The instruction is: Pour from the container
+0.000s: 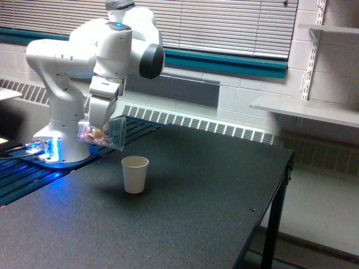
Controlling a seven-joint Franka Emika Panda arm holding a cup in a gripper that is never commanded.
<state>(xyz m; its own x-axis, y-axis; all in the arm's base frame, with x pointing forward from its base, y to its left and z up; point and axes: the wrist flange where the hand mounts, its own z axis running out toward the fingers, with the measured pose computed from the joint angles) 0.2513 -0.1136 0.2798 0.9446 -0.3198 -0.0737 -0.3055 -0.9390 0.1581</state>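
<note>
A white robot arm [84,61] holds a clear plastic cup [104,134] in the air above a black table [185,213], its gripper [96,130] closed around the cup's body. The cup lies tipped almost onto its side, its open mouth turned toward the exterior view's right and its base toward the left, just below the white end of the arm that grips it from above. Brownish-pink bits show through the clear walls (they sit toward the lower, base end of the cup).

A white paper cup [135,174] stands upright on the table, below the clear cup and a little to the exterior view's right of it. The two cups are apart, with open air between the tilted mouth and the paper cup's rim. The inside of the paper cup cannot be made out from this angle.

The arm's base [60,147] sits at the exterior view's left on a dark slatted surface, with a blue light [47,148] glowing at its foot. Behind the table run closed window blinds [224,25], and a grey shelf [305,109] hangs on the wall at the right.
</note>
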